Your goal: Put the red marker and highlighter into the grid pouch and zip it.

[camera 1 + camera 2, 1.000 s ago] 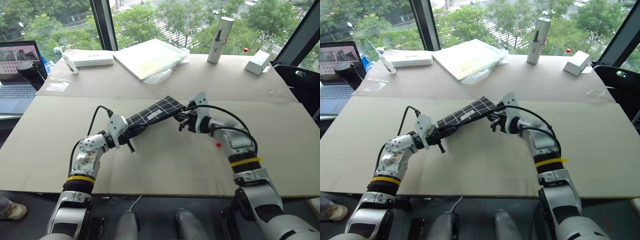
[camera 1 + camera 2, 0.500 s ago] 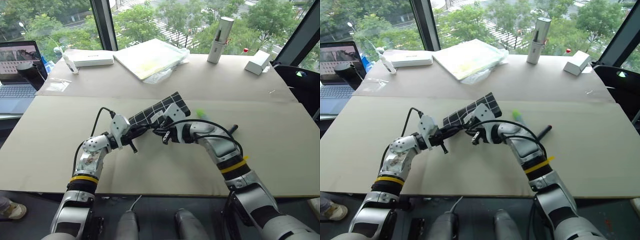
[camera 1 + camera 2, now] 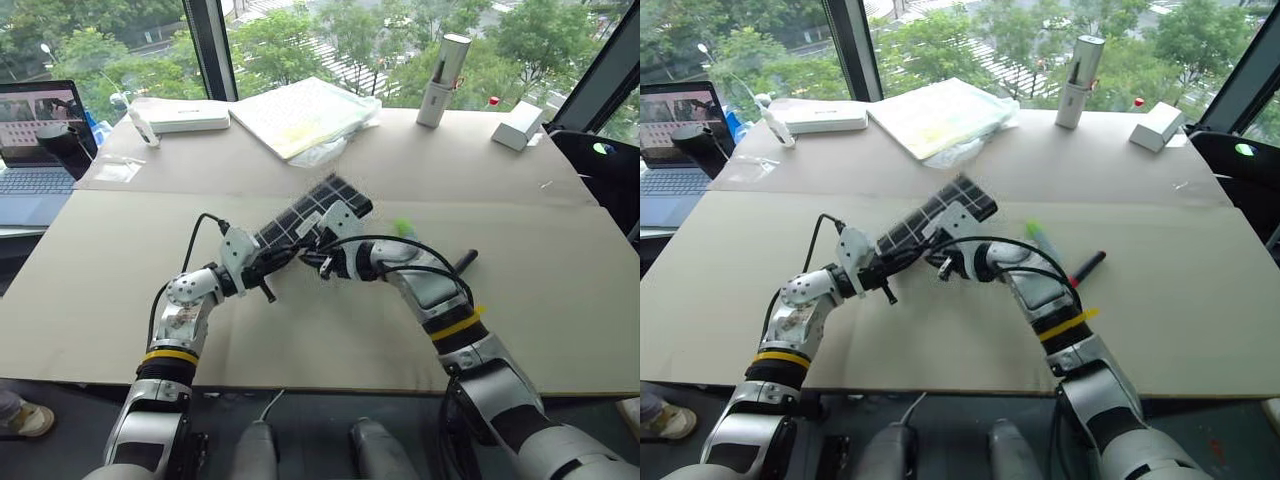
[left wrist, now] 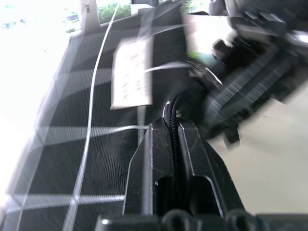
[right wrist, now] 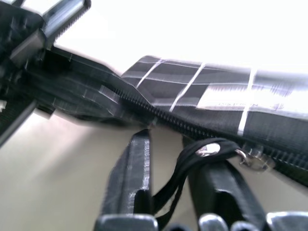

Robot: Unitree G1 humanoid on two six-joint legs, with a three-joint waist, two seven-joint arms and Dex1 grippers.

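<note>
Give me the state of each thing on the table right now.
Grid pouch: held up off the table, zipper end clamped by left gripper.
Right gripper: fingers apart, zipper pull cord between them.
Highlighter: lying on table, outside pouch.
Red marker: lying on table, outside pouch.

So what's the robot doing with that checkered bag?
It is working on the grid pouch, a black pencil case held up off the table. The left gripper is shut on one end of it. The right gripper is at the zipper, its fingers parted, with the black zipper pull lying between them. The highlighter and the red marker lie on the table beside the right arm, not in the pouch yet.
</note>
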